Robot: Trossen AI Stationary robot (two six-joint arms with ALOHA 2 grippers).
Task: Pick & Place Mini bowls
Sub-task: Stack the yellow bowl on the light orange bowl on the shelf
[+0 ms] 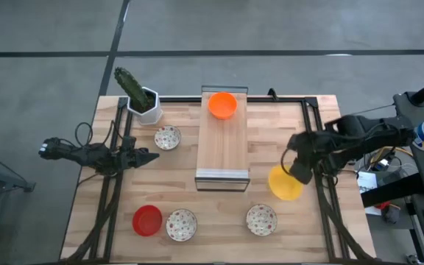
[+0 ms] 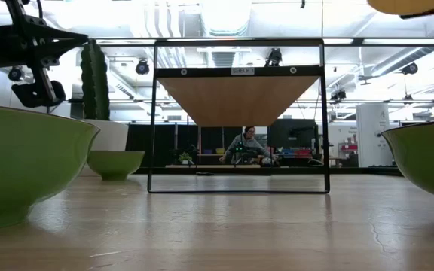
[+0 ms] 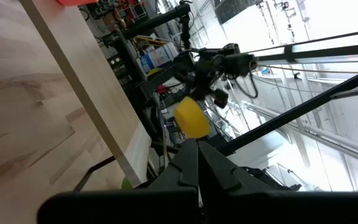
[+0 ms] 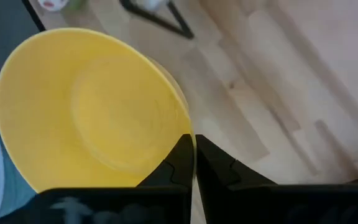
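My right gripper point(image 1: 299, 174) is shut on the yellow bowl point(image 1: 285, 184) over the table's right half, right of the raised wooden shelf point(image 1: 223, 147). The bowl also shows in the low view point(image 2: 408, 6) and the left wrist view point(image 3: 191, 118). The orange bowl point(image 1: 222, 104) sits on the shelf's far end. On the table rest the red bowl point(image 1: 147, 220) and three floral bowls point(image 1: 168, 138), point(image 1: 182, 224), point(image 1: 261, 219). My left gripper point(image 1: 144, 156) hovers shut at the left, right of its arm and below the far floral bowl in the picture. My right gripper point(image 4: 194, 152) pinches the yellow bowl's rim point(image 4: 182, 124), one finger on the inner side and one on the outer wall. The fingers come from the table's right side, slanting down. The bowl is lifted clear of the table and tilted.
A white pot with a green cactus point(image 1: 144, 99) stands at the far left corner. The shelf rides on a black frame point(image 2: 239, 188) at the table's middle. Black rails run along both table sides. A person point(image 2: 246, 144) sits far behind the table.
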